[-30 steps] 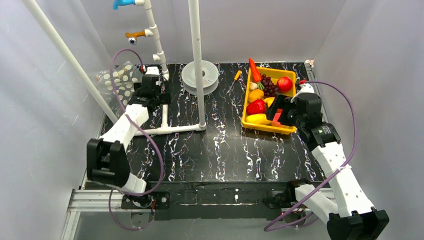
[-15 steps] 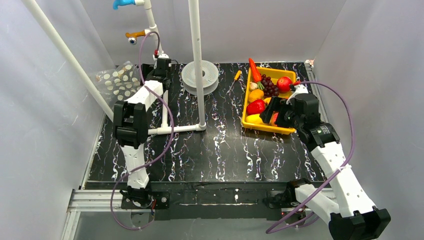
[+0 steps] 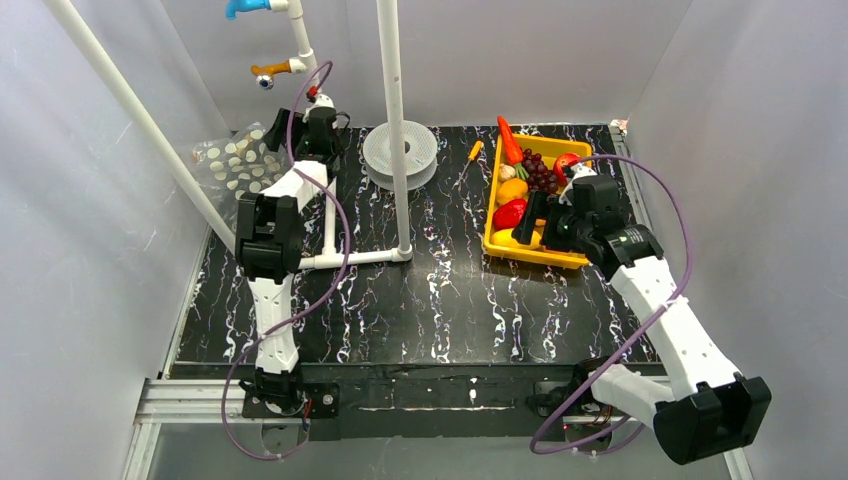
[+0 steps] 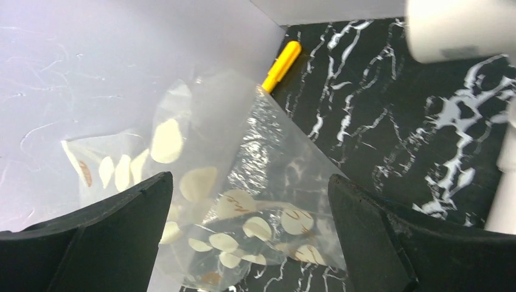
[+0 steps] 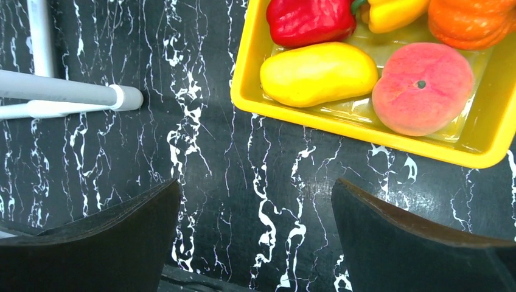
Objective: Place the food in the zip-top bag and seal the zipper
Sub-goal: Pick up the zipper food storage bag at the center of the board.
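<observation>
Nearest to me on the right side of the desk, the right gripper (image 5: pixel 255 188) hangs with its jaws spread wide and nothing in them, just over the near rim of the yellow tray (image 5: pixel 365 128). All the food is in that tray by the right edge: a yellow lemon-like fruit (image 5: pixel 319 73) and a peach (image 5: pixel 423 88) at the near end, a red pepper (image 5: pixel 310 21) and a yellow pepper (image 5: pixel 389 12) behind them, and the carrot (image 3: pixel 509 140) at the far end. Way over in the far left corner, the polka dot zip-top bag (image 4: pixel 207 140) sits crumpled against the wall, and the left gripper (image 4: pixel 248 182) is released too, jaws not yet around it. Can't make out the zipper.
</observation>
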You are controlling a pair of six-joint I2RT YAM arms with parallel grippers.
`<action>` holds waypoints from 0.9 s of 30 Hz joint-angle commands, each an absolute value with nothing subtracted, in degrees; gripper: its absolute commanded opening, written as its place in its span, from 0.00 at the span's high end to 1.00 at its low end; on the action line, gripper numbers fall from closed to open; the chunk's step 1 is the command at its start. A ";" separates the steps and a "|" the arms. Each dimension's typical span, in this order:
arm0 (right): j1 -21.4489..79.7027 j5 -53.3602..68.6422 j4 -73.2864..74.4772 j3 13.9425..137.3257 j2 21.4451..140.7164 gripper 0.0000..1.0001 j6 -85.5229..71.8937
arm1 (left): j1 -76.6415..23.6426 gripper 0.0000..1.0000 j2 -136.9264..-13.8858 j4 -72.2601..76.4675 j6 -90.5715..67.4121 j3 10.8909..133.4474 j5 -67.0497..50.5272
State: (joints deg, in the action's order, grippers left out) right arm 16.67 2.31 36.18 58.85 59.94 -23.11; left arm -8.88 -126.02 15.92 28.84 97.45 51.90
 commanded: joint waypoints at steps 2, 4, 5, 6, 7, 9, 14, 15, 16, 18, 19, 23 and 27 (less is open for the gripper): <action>18.09 3.07 35.78 61.79 62.58 0.00 -22.83 | -4.85 0.01 -124.80 18.49 29.82 99.93 54.91; 18.64 3.22 35.46 61.75 63.46 0.00 -23.04 | -3.28 0.01 -125.10 16.95 28.19 100.62 54.06; 18.82 3.25 35.21 61.67 63.80 0.00 -23.03 | -2.91 0.01 -124.97 16.97 28.52 100.37 53.05; 18.95 3.25 34.99 61.61 64.09 0.00 -23.17 | -2.59 0.01 -124.94 17.83 29.34 100.00 52.75; 19.09 3.30 34.82 61.61 64.42 0.00 -23.26 | -2.29 0.01 -125.01 18.12 29.43 99.95 52.99; 19.31 3.42 34.41 61.73 64.90 0.00 -23.24 | -1.80 0.00 -125.11 16.37 27.74 100.83 53.07; 19.60 2.81 34.85 62.67 65.25 0.00 -22.87 | -0.11 0.01 -126.93 7.77 22.06 105.50 50.84; 19.60 2.63 34.95 62.62 64.96 0.00 -22.72 | -0.09 0.01 -127.34 5.97 20.91 106.31 50.73; 19.60 2.43 34.94 62.47 64.64 0.00 -22.74 | 0.83 0.01 -127.33 4.99 19.92 106.22 50.21; 19.60 2.29 34.83 62.22 64.07 0.00 -22.68 | 1.95 0.13 -126.66 4.16 18.00 105.13 49.15; 19.64 2.40 34.79 62.08 63.89 0.00 -22.72 | 2.06 0.19 -126.27 3.52 16.99 104.81 48.85; 19.69 3.26 34.63 62.01 63.47 0.00 -22.89 | 2.35 0.41 -125.35 0.60 13.77 104.07 47.23; 19.73 3.15 34.63 61.81 62.48 0.00 -22.79 | 2.72 0.65 -124.66 -3.89 10.90 103.92 43.99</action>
